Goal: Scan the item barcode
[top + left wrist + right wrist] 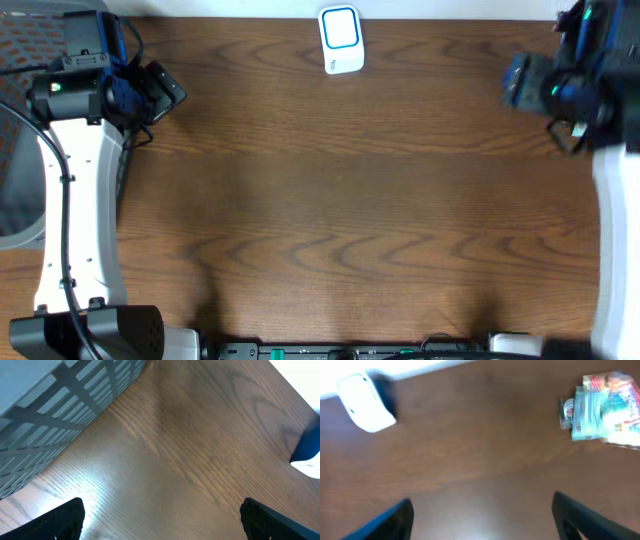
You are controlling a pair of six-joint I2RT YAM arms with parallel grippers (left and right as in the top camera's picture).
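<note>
Empty left tool (162,521) spread wide above the worktop (190,450), grey slatted basket (65,405) upper left of its view, right tool (482,520) likewise agape and empty, blurred colourful packet (605,407) upper right in the right wrist view only, white scanner (341,40) top centre overhead.

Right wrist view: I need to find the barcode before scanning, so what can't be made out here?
- The packet: blurred and cut off by the right edge; no barcode readable.
- The scanner: blurred, details lost.
- Overhead view: the packet does not show at all.
</note>
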